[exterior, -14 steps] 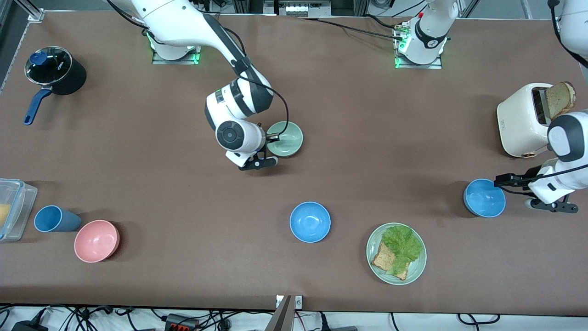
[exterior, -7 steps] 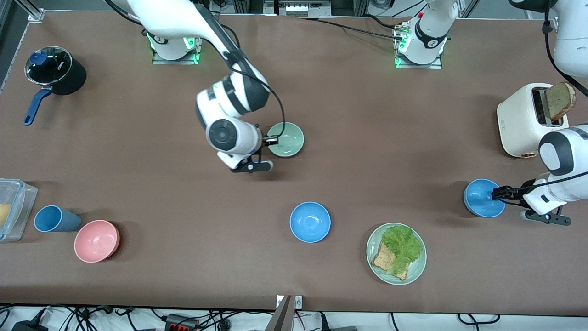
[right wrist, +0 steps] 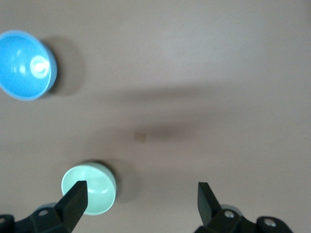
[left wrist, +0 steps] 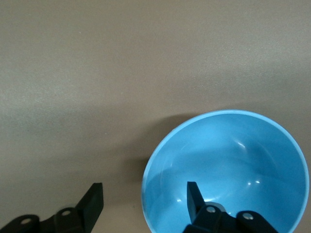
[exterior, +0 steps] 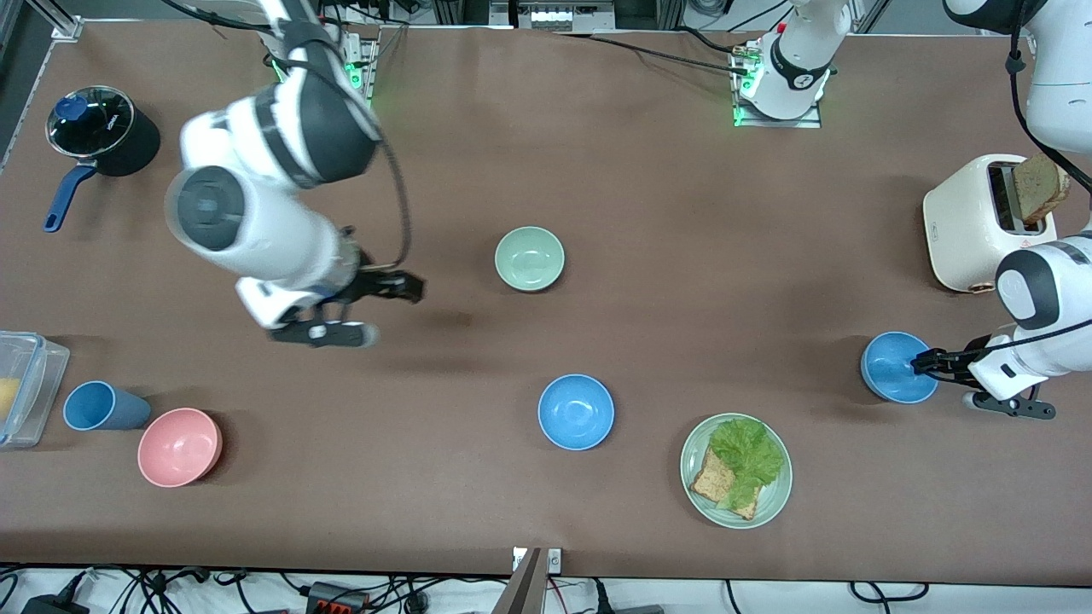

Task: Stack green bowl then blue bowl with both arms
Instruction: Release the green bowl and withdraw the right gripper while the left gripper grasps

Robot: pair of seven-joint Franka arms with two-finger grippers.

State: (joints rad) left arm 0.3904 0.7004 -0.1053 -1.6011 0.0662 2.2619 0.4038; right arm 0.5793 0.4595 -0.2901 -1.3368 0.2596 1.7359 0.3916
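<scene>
Green bowl (exterior: pixel 530 258) upright on table (exterior: pixel 682 256), mid-table, free of both grippers, farther from front camera than middle blue bowl (exterior: pixel 576 412). Second blue bowl (exterior: pixel 896 367) toward left arm's end, beside toaster (exterior: pixel 972 223).

Left gripper (exterior: pixel 923 362) at that bowl's rim; fingers (left wrist: pixel 194 198) spread, one inside bowl, one outside, wall between, not pinched.

Right gripper (exterior: pixel 401 288) raised over bare table toward right arm's end, well apart from green bowl; fingers (right wrist: pixel 75 198) spread wide, holding nothing.
</scene>
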